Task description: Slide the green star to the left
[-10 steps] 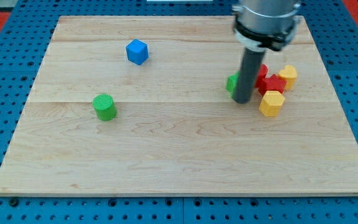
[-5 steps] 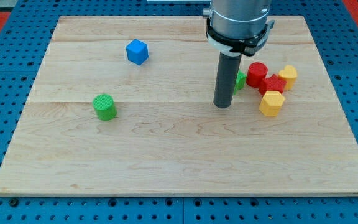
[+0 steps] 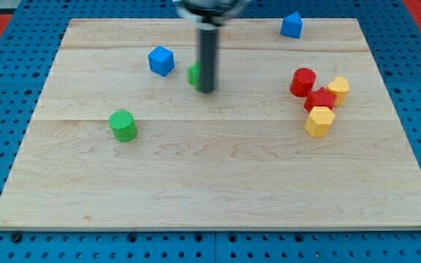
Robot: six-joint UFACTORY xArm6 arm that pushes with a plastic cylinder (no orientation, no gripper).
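Note:
The green star (image 3: pixel 194 74) lies on the wooden board (image 3: pixel 210 175), upper middle, mostly hidden behind my rod; only its left edge shows. My tip (image 3: pixel 206 90) rests on the board just right of and slightly below the star, touching or nearly touching it. The blue cube (image 3: pixel 161 61) sits a short way to the star's left.
A green cylinder (image 3: pixel 123 125) stands at the left. A second blue block (image 3: pixel 291 25) is at the top right. At the right cluster a red cylinder (image 3: pixel 302 82), a red star-like block (image 3: pixel 319 99) and two yellow blocks (image 3: pixel 338 89) (image 3: pixel 319 120).
My rod has swept left and toward the view's top, away from the red and yellow cluster. The green star has moved left and up with it, now near the blue cube.

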